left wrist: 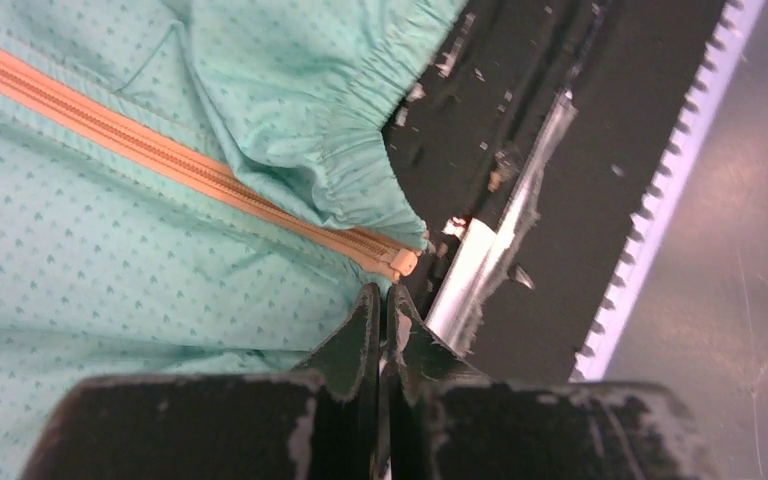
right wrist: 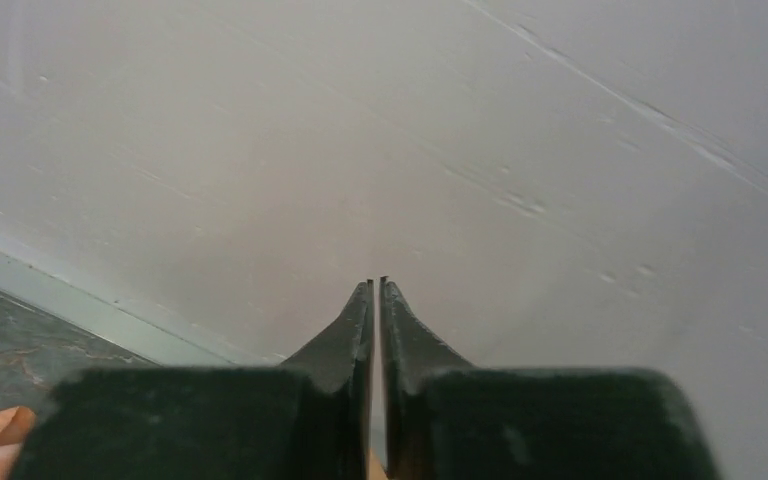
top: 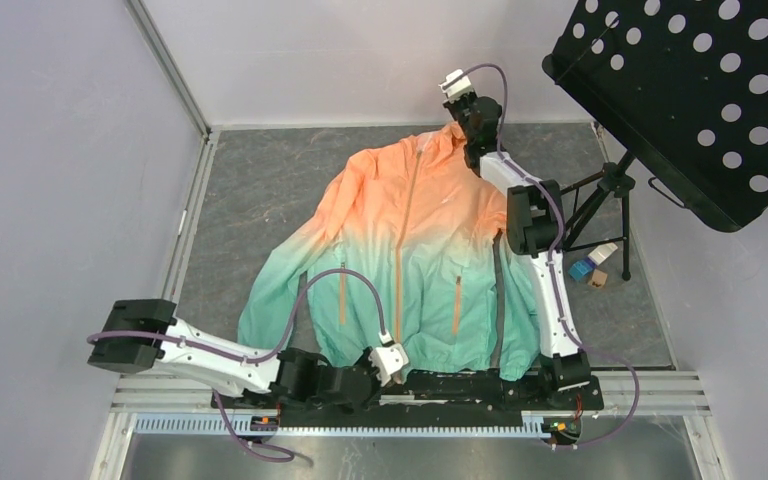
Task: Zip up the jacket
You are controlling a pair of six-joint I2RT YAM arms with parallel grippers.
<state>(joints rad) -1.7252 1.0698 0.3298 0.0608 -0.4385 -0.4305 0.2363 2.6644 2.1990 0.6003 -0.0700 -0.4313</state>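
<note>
With the left fingers (left wrist: pixel 378 300) clenched most likely on the hem beside the zipper (left wrist: pixel 160 150) foot and the right fingers (right wrist: pixel 370 300) clenched, perhaps on the collar (top: pixel 438 140), the jacket (top: pixel 410 220) could bunch when tugged.

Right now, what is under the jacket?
The jacket lies flat on the grey table, its green hem reaching the black base plate by the shut left gripper. Anything beneath the fabric is covered.

Pale wall (right wrist: pixel 520 140) — fingers (right wrist: pixel 348 335) together
</note>
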